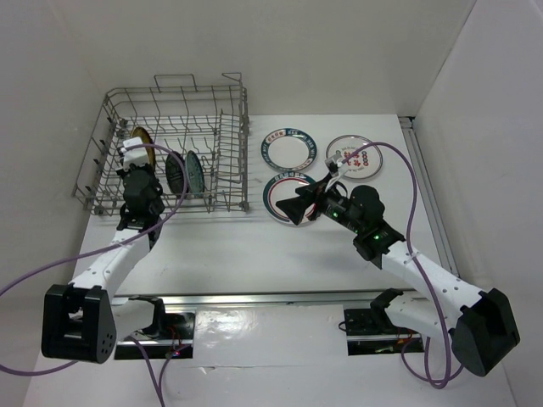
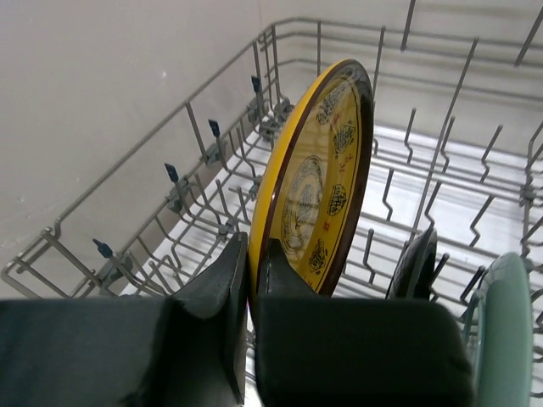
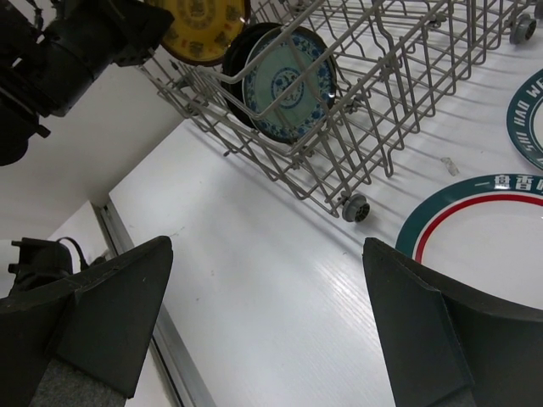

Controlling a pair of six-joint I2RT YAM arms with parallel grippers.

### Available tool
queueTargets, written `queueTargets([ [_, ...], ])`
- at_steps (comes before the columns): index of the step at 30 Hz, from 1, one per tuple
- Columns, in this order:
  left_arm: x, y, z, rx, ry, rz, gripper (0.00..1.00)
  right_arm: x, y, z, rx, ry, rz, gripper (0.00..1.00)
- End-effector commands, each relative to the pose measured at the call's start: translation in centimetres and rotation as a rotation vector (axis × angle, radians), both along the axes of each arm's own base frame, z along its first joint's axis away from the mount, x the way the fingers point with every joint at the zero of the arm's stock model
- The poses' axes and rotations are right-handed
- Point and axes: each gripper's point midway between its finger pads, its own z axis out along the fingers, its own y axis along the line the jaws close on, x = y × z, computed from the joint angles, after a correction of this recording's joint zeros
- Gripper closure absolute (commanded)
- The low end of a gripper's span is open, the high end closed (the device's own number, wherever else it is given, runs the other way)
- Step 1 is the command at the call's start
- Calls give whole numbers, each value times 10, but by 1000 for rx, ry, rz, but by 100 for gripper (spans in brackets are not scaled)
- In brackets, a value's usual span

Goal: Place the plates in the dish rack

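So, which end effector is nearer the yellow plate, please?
Left. The left end effector grips the yellow plate inside the rack; the right end effector hangs open over the table, outside it.

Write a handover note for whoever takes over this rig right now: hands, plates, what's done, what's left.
Left hand: shut on the yellow plate, which is upright at the left end of the dish rack and not yet released.
Right hand: open, over the edge of the near green-rimmed plate.
Done: black plate and teal plate stand in the rack.
Left: release the yellow one, then load the near green-rimmed plate, far green-rimmed plate and red-marked plate, all on the table.
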Motion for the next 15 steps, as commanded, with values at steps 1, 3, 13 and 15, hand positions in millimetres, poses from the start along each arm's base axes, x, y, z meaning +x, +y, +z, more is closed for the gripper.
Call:
queueTargets([
  [1, 3, 3, 2, 3, -47, 24, 100, -1, 0, 14, 33, -56, 12, 0],
  [3, 4, 0, -4, 3, -35, 24, 100, -1, 0, 14, 33, -56, 12, 0],
  [13, 2, 4, -16, 4, -13, 46, 100, -3, -1, 13, 33, -56, 12, 0],
  [15, 7, -2, -24, -1, 3, 25, 100, -3, -1, 13, 33, -56, 12, 0],
])
